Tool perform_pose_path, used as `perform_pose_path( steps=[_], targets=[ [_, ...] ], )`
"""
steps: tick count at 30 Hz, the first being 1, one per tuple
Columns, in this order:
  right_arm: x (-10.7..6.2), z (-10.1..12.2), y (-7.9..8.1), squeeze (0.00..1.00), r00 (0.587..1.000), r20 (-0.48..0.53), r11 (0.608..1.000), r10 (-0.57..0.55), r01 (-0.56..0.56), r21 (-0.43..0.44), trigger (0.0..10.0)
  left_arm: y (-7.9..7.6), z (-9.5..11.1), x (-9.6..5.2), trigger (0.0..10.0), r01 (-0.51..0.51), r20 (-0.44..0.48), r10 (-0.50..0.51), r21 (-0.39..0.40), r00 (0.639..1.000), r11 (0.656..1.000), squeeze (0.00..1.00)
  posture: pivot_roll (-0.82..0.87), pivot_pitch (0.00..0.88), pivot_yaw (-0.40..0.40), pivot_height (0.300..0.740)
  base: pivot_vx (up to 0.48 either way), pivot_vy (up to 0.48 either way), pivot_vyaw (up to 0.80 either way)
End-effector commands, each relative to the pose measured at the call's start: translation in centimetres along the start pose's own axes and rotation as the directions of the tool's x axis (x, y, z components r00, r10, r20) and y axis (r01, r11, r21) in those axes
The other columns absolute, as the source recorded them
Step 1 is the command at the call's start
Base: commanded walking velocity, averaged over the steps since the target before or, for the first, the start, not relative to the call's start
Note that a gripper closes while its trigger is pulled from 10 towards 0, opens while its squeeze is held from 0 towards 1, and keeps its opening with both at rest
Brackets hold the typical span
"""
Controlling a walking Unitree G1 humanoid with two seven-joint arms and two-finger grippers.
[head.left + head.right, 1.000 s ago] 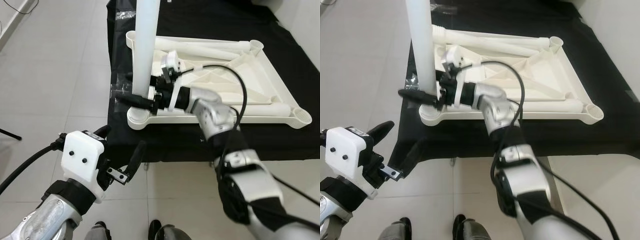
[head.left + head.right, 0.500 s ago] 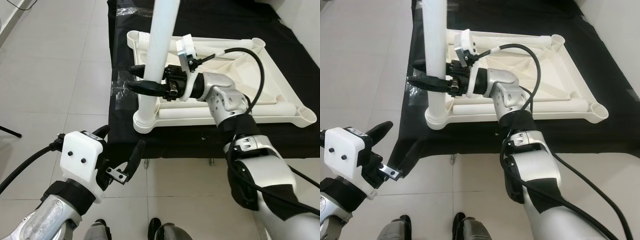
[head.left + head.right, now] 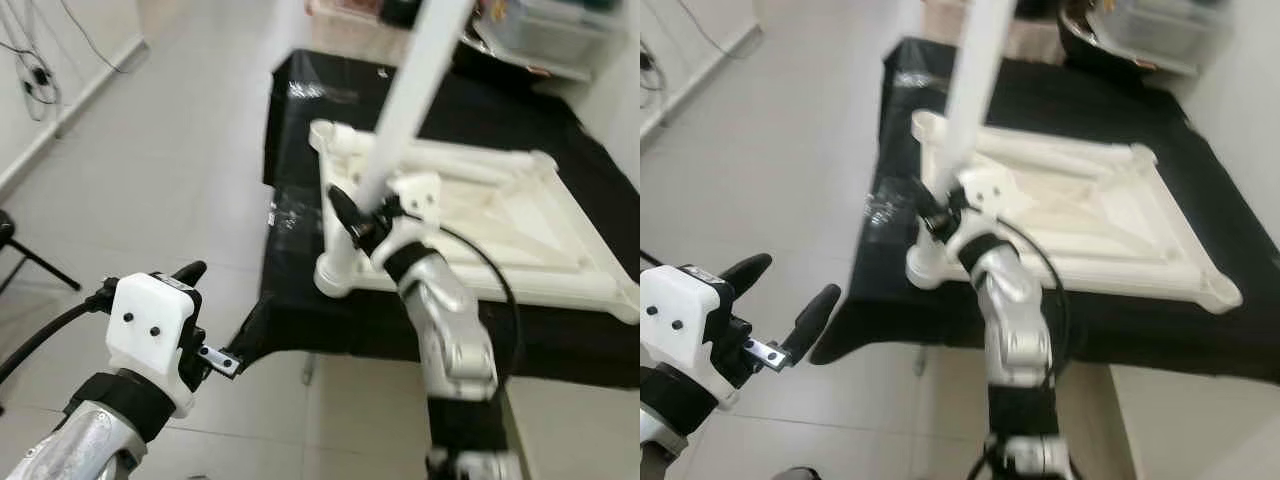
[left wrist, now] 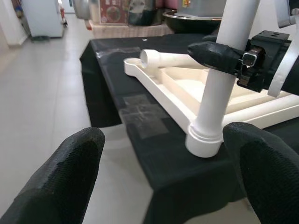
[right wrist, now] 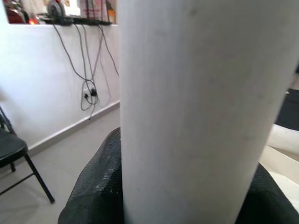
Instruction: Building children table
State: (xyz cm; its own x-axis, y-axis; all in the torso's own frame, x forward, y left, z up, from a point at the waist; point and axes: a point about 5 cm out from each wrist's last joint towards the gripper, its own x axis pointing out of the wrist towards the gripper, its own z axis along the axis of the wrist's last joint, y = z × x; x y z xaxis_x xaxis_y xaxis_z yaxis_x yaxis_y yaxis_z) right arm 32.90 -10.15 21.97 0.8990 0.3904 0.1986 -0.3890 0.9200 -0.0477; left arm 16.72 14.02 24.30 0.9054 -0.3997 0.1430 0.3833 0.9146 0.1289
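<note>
The white children's table top point(image 3: 540, 290) lies upside down on a black-covered table point(image 3: 300, 100). A white table leg point(image 3: 400, 110) stands in its near left corner socket point(image 3: 335, 275), leaning slightly. My right gripper point(image 3: 350, 215) is shut on this leg a little above the socket; in the right wrist view the leg point(image 5: 196, 107) sits between the black fingers point(image 5: 98, 186). My left gripper point(image 3: 780, 295) hovers open and holds nothing, low and to the left of the table, off its near corner. In the left wrist view its fingertips point(image 4: 70, 172) frame the leg point(image 4: 217, 98) from a distance.
Another loose white leg point(image 3: 1040, 150) lies along the far side of the table top. The black cloth hangs over the table's near edge. A dark chair point(image 3: 20, 250) stands on the tiled floor at far left, with cables point(image 3: 30, 60) along the wall.
The whole view has lifted and pulled back and is blurred, so the camera moved. My right gripper stays shut on the leg, and the left gripper stays open in place.
</note>
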Motion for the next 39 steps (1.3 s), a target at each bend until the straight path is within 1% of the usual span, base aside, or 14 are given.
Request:
perform_pose_path(
  steps=[1, 6, 7, 8, 13, 18, 21, 22, 23, 29, 30, 36, 37, 39],
  targets=[
    [-0.2, -5.8, 0.1, 0.0, 0.953, -0.302, 1.0, -0.004, -0.001, -0.017, 0.0, 0.0, -0.2, -0.1, 10.0, 0.013, -0.027, -0.013, 0.028, 1.0, 1.0, 0.0, 0.27, 0.227, -0.152, 0.74, 0.0, 0.0, 0.0],
    [2.9, -4.0, 0.2, 0.0, 0.975, -0.223, 1.0, 0.01, -0.012, -0.008, 0.0, 0.3, -0.4, -0.1, 10.0, 0.005, -0.048, -0.002, 0.053, 0.999, 0.999, 0.0, 0.29, 0.215, -0.116, 0.74, 0.0, 0.0, 0.0],
    [3.5, -3.7, 0.1, 0.0, 0.978, -0.209, 1.0, 0.005, -0.004, 0.003, 9.1, 0.3, -0.6, -0.1, 10.0, 0.01, -0.057, -0.007, 0.059, 0.998, 0.998, 0.0, 0.3, 0.213, -0.103, 0.74, 0.0, 0.0, 0.0],
    [3.8, -3.2, 0.1, 0.0, 0.98, -0.196, 1.0, -0.015, 0.017, 0.011, 10.0, 0.4, -0.8, -0.1, 10.0, 0.016, -0.072, -0.011, 0.071, 0.997, 0.997, 0.0, 0.3, 0.211, -0.098, 0.74, 0.0, 0.0, 0.0],
    [4.2, -2.2, 0.4, 0.0, 0.989, -0.147, 0.999, -0.018, 0.023, 0.033, 10.0, 1.2, -1.1, -0.1, 10.0, 0.029, -0.096, -0.019, 0.099, 0.995, 0.995, 0.0, 0.3, 0.195, -0.045, 0.74, 0.0, 0.0, 0.0],
    [4.5, -1.3, 1.3, 0.0, 0.992, -0.067, 0.992, 0.11, -0.106, 0.061, 10.0, 3.3, -1.7, 1.3, 10.0, 0.067, -0.122, -0.046, 0.176, 0.991, 0.982, 0.0, 0.29, 0.195, 0.021, 0.74, 0.0, 0.0, 0.0],
    [4.5, -1.3, 1.3, 0.0, 0.992, -0.067, 0.992, 0.11, -0.106, 0.061, 10.0, 3.3, -1.7, 1.3, 10.0, 0.067, -0.122, -0.046, 0.176, 0.991, 0.982, 0.0, 0.29, 0.195, 0.021, 0.74, 0.0, 0.0, 0.0],
    [4.5, -1.4, 1.0, 0.29, 0.99, -0.063, 0.991, 0.124, -0.12, 0.052, 10.0, 3.5, -1.8, 1.7, 10.0, 0.073, -0.119, -0.051, 0.183, 0.992, 0.98, 0.0, 0.29, 0.199, 0.028, 0.74, 0.0, 0.0, 0.0],
    [4.4, -1.5, 0.7, 1.0, 0.987, -0.045, 0.987, 0.152, -0.149, 0.054, 10.0, 3.5, -2.0, 2.4, 10.0, 0.079, -0.108, -0.06, 0.176, 0.992, 0.981, 0.0, 0.28, 0.206, 0.035, 0.74, 0.0, 0.0, 0.0],
    [3.5, -1.5, -0.1, 1.0, 0.975, -0.005, 0.973, 0.222, -0.222, 0.064, 10.0, 2.8, -2.3, 3.6, 10.0, 0.093, -0.076, -0.082, 0.152, 0.994, 0.984, 0.0, 0.26, 0.209, 0.041, 0.74, 0.0, 0.0, 0.0],
    [2.0, -1.5, -1.2, 1.0, 0.962, -0.002, 0.961, 0.272, -0.271, 0.052, 10.0, 2.3, -2.6, 3.9, 10.0, 0.097, -0.066, -0.09, 0.119, 0.994, 0.988, 0.0, 0.25, 0.211, 0.041, 0.74, 0.0, 0.0, 0.0],
    [0.7, -1.6, -2.0, 1.0, 0.948, -0.009, 0.948, 0.318, -0.317, 0.038, 10.0, 2.1, -3.2, 4.1, 10.0, 0.084, -0.069, -0.078, 0.087, 0.995, 0.993, 0.0, 0.24, 0.209, 0.041, 0.74, 0.0, 0.0, 0.0],
    [-0.3, -1.8, -2.9, 0.0, 0.948, -0.021, 0.948, 0.318, -0.317, 0.043, 10.0, 2.2, -3.8, 4.2, 10.0, 0.051, -0.074, -0.047, 0.058, 0.996, 0.997, 0.0, 0.22, 0.206, 0.04, 0.74, 0.0, 0.0, 0.0],
    [-2.7, -1.9, -4.5, 0.0, 0.955, -0.019, 0.952, 0.296, -0.294, 0.084, 10.0, 2.3, -5.5, 4.6, 10.0, -0.005, -0.116, 0.009, 0.036, 0.993, 0.999, 0.0, 0.19, 0.2, 0.038, 0.74, 0.0, 0.0, 0.0]
  ],
)
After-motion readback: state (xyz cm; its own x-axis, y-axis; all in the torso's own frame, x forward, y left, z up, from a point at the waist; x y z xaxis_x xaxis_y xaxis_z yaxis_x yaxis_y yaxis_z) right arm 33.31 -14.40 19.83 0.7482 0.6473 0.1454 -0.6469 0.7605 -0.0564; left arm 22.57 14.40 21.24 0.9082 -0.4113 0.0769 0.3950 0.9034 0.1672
